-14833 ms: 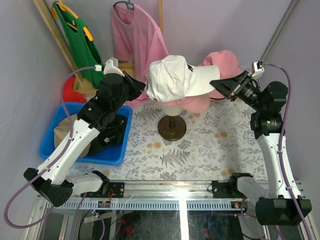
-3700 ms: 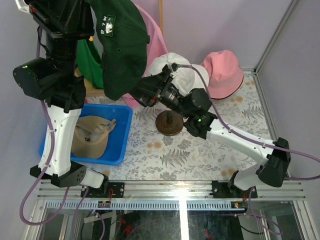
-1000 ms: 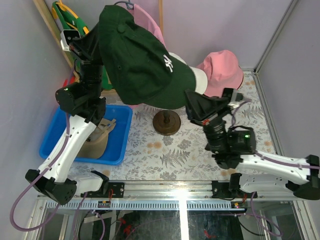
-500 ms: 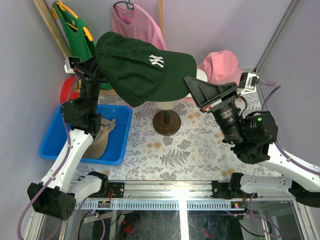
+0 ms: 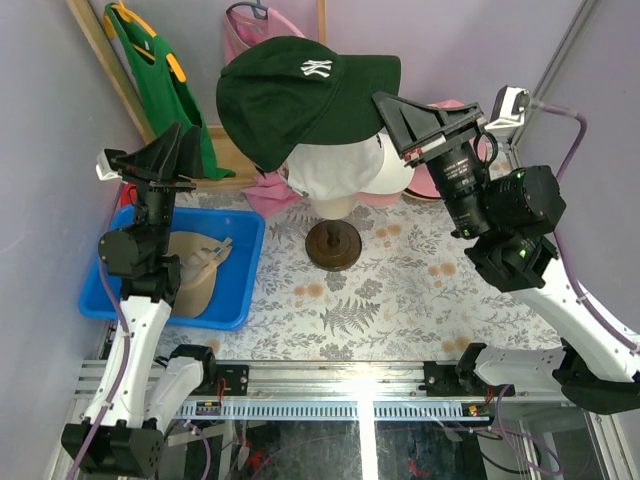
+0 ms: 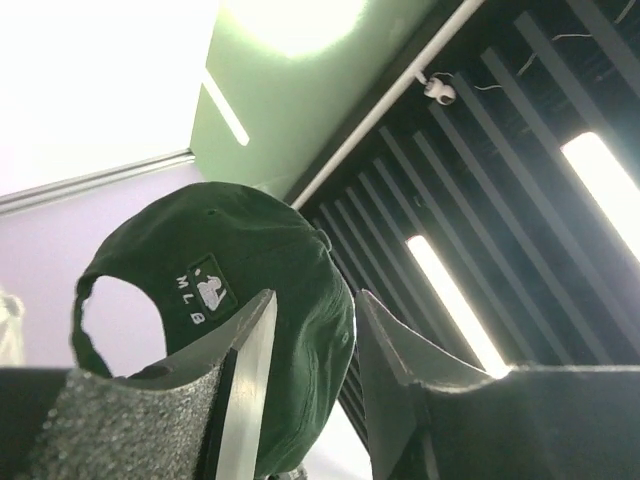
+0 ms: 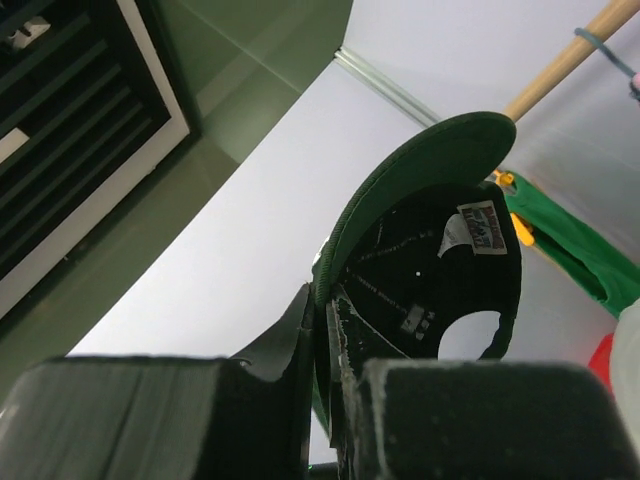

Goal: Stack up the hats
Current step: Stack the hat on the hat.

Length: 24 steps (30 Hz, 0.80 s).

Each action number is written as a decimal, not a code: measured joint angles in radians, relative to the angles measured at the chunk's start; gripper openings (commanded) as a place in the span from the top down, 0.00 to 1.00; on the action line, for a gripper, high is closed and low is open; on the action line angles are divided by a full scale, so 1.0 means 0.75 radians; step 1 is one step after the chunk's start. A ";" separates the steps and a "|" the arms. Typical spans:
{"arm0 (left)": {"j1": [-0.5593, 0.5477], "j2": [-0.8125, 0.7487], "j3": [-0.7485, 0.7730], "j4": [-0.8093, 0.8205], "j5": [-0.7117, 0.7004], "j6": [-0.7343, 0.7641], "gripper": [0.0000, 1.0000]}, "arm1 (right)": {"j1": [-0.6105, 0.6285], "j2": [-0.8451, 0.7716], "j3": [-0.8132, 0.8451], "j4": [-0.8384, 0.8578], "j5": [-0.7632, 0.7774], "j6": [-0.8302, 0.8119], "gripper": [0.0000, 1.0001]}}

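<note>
Pinches the brim of the dark green cap point(image 5: 300, 95) in the right tool point(image 5: 385, 108), fingers drawn together on the fabric. From the right wrist, shows the brim's edge caught in that grip, with the dark lining and sewn tag turned to the camera. Holds the cap in the air near 12 o'clock of the overhead view, above the white cap point(image 5: 335, 172) on the mannequin head point(image 5: 335, 205); cannot tell whether the two touch. Points the brim to 3 o'clock, at the right tool, and the back strap to about 8 o'clock. Lays the long axis roughly 9 to 3, logo panel up. Spreads the left tool point(image 5: 185, 155) apart at 9 o'clock of the cap, clear of it, with nothing between the fingers. From the left wrist, frames the cap's rear opening and small white badge beyond the gap.

Further out, rests the tan cap point(image 5: 195, 265) in the blue bin point(image 5: 205, 315) at 8 o'clock of the brown stand base point(image 5: 335, 245). Hides most of the pink bucket hat point(image 5: 452, 104) behind the right tool at 2 o'clock. Carries all this on a counter point(image 5: 400, 300) under pale cloth printed with ferns and orange blooms, edged by a metal rail point(image 5: 350, 385) at 6 o'clock. Closes in with lilac walls point(image 5: 450, 40), a wooden pole point(image 5: 95, 50) and a green garment point(image 5: 140, 50) at 10 to 11 o'clock, and a pink shirt point(image 5: 245, 30) at 12.
</note>
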 measured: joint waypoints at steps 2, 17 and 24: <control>0.012 -0.030 0.000 -0.070 0.010 0.033 0.63 | -0.040 0.019 0.035 -0.034 -0.022 0.023 1.00; 0.028 -0.034 0.061 -0.498 0.086 0.336 0.61 | -0.349 0.105 -0.036 -0.034 -0.296 0.329 1.00; 0.035 0.012 0.131 -0.595 0.097 0.443 0.60 | -0.466 0.117 -0.156 0.019 -0.419 0.481 1.00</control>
